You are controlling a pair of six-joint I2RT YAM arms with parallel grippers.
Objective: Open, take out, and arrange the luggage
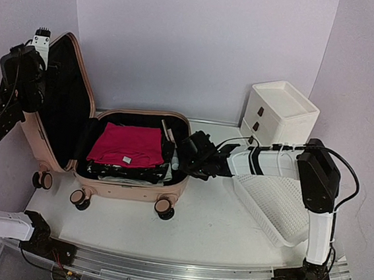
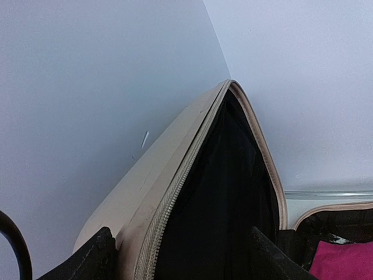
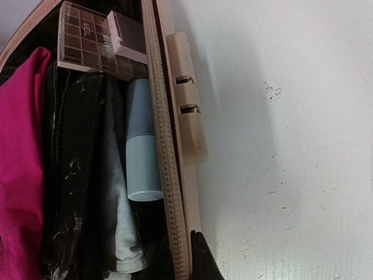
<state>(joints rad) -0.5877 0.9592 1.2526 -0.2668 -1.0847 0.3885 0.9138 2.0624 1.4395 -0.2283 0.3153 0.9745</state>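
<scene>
**LUGGAGE OPEN, LID STRADDLED, CONTENTS NOT YET REMOVED**

The left end effector (image 2: pixel 180 259) is spread wide. Its fingers (image 2: pixel 96 256) stand one outside the shell and one inside by the black lining, with the rim of the lid (image 2: pixel 157 192) between them. No clamping of the rim is evident. The straddle probably serves to keep the raised lid from dropping back over the contents.

The right end effector (image 3: pixel 201 262) is nearly closed. Its tip sits at the right rim of the lower shell (image 3: pixel 175 192). It probably pinches that rim. This position places it next to the items packed along that wall: a pale blue bottle (image 3: pixel 143 157), a brown palette (image 3: pixel 87 41) and a black garment (image 3: pixel 76 175).

The luggage (image 1: pixel 129 187) rests on the table (image 1: pixel 213 215), left of centre. The lower shell lies flat and the lid stands upright at its left. A pink garment (image 1: pixel 127 144) lies on top of the packing.

To the right, a white basket (image 1: pixel 273 204) sits near the right arm. A white drawer unit (image 1: pixel 279 112) stands behind it. Both are likely destinations for removed items. Opening appears complete, with removal and arranging not yet done.
</scene>
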